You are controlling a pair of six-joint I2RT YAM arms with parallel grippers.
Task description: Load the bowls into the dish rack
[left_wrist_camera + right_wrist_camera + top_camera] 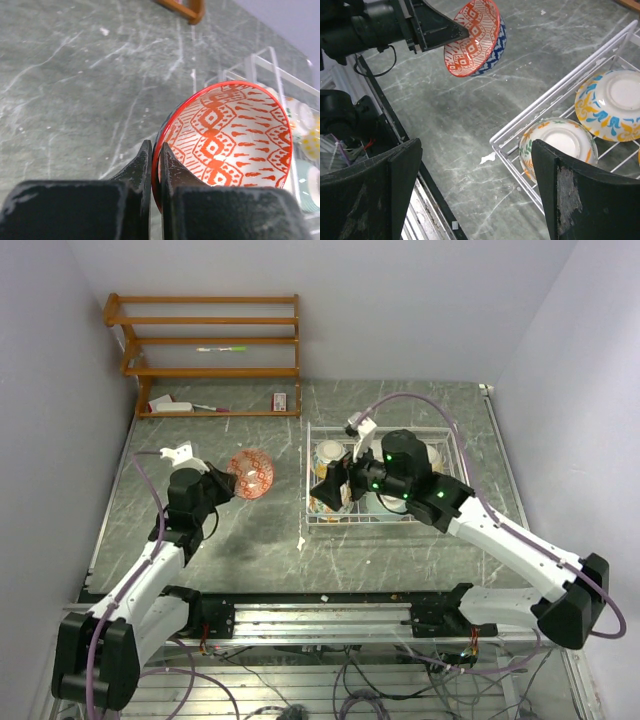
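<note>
My left gripper (222, 483) is shut on the rim of a red-and-white patterned bowl (251, 474) and holds it tilted above the table, left of the dish rack. In the left wrist view the jaws pinch the bowl (235, 135) at its rim. The white wire dish rack (440, 436) holds several floral bowls, one upside down at its near left corner (555, 142) and another behind it (615, 102). My right gripper (328, 483) is open and empty over the rack's left edge. The red bowl also shows in the right wrist view (472, 40).
A brown wooden shelf unit (205, 340) stands at the back left with small items on its bottom board. A white scrap (487, 158) lies on the table by the rack's near corner. A metal rail (320, 615) runs along the near edge.
</note>
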